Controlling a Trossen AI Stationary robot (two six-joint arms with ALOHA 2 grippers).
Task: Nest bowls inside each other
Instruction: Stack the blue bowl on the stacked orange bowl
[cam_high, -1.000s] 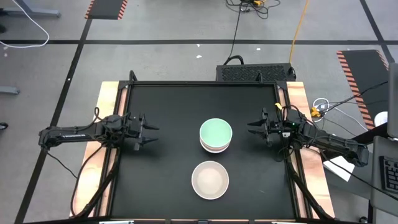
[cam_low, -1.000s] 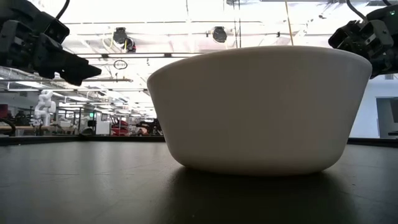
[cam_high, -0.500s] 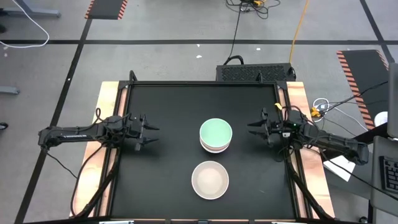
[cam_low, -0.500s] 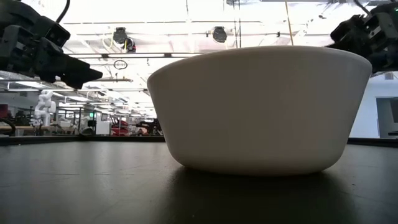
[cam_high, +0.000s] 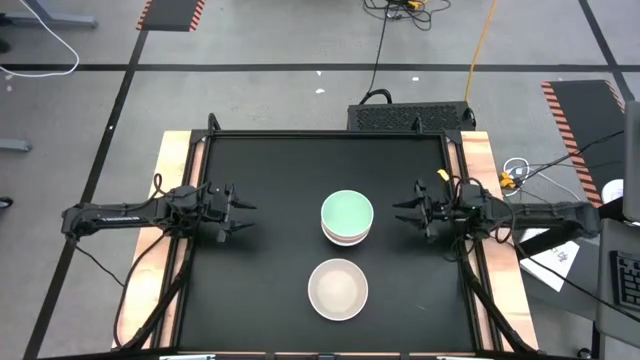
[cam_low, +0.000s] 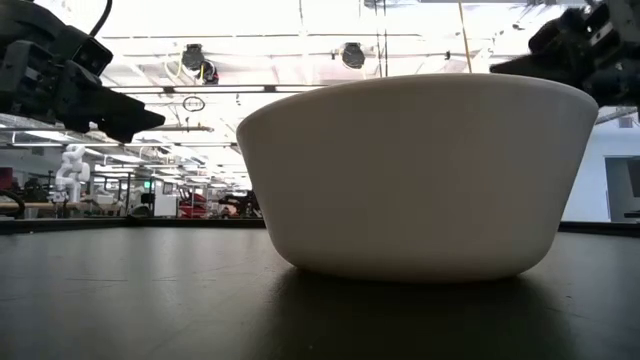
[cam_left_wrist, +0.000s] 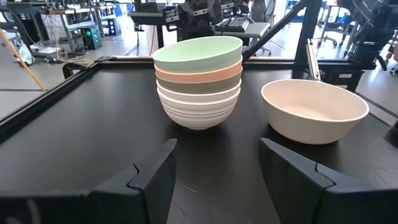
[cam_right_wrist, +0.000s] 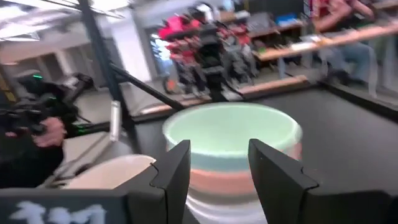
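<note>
A stack of bowls (cam_high: 347, 218) stands on its white bottom bowl mid-table. In the left wrist view the stack (cam_left_wrist: 198, 81) shows mint green on top, then salmon-orange, grey-brown and white. A cream-beige bowl (cam_high: 337, 288) sits alone on its base nearer the near edge; it fills the low view (cam_low: 415, 175). My left gripper (cam_high: 246, 216) hovers open to the left of the stack. My right gripper (cam_high: 399, 214) hovers open just right of it, facing the mint bowl (cam_right_wrist: 233, 134). Neither touches a bowl.
The black table top (cam_high: 270, 170) is bordered by a raised frame with wooden side strips (cam_high: 165, 200). A black box (cam_high: 410, 117) sits beyond the far edge. Cables and papers lie on the floor to the right (cam_high: 555, 255).
My right gripper has edged a little toward the table's left, closer to the bowl stack, its arm swinging straighter across the right edge. The bowls have stayed where they were.
</note>
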